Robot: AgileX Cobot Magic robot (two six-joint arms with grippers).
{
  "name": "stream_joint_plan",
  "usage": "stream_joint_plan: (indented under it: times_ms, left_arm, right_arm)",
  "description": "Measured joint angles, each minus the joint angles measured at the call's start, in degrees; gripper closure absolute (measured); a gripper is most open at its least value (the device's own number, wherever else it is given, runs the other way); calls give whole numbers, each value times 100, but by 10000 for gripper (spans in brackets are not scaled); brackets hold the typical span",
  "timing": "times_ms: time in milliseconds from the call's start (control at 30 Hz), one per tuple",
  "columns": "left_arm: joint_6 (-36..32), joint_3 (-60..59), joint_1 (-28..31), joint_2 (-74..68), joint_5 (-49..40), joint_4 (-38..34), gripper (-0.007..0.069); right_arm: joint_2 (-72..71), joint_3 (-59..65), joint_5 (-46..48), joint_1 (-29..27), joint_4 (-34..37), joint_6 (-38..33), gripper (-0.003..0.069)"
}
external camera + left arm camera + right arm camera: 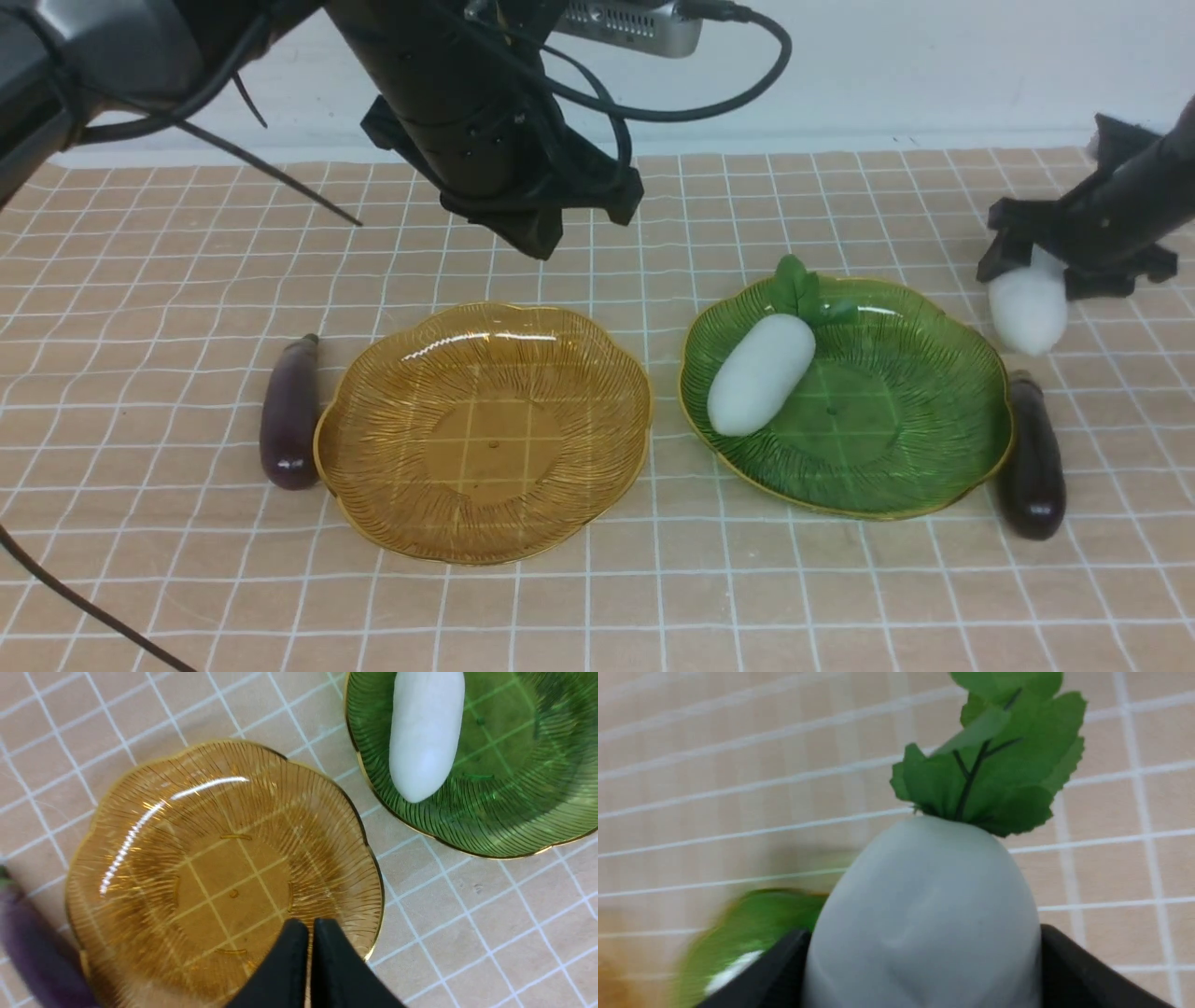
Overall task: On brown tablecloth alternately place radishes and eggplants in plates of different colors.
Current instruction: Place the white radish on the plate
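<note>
On the brown tablecloth (187, 280) stand an amber plate (485, 439) and a green plate (934, 392). One white radish (761, 373) lies in the green plate, its leaves at the far rim. My right gripper (1036, 266) holds the second radish (1027, 313) off the cloth, right of the green plate. In the right wrist view its black fingers (1069, 966) press both sides of that radish (924, 914). My left gripper (310, 924) is shut and empty above the amber plate (224, 868). One eggplant (289, 415) lies left of the amber plate, another eggplant (1032, 457) right of the green plate.
The left arm and its cables (485, 121) hang over the far middle of the cloth. A white wall (934, 65) bounds the far edge. The amber plate holds nothing.
</note>
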State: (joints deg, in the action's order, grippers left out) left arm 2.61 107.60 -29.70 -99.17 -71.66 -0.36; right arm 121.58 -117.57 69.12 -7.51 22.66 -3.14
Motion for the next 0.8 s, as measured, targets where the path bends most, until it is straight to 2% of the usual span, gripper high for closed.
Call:
stream_joint_plan:
  times_ms: [133,333,467,633,667,800]
  left_arm:
    - [92,-2,0,293,-5,230,628]
    - [131,-151,0,817,-13,196,628]
    - [143,-850,0,1188,-13,189,628]
    - [312,-1996,0,1799,-13,110,628]
    - [343,-2173,0,1943,-13,117,628]
    - [459,-2638,0,2390,-13,189,628]
  right_arm:
    - [-642,260,168,140,192,95,134]
    - [-942,1563,201,681,-289,394,134]
    - [-739,2069,214,1076,-374,405,134]
    - [-423,2107,173,1433,-423,405,134]
    - [-396,2113,163,1489,-443,405,129]
    - [-382,2107,152,1748,-716,407,34]
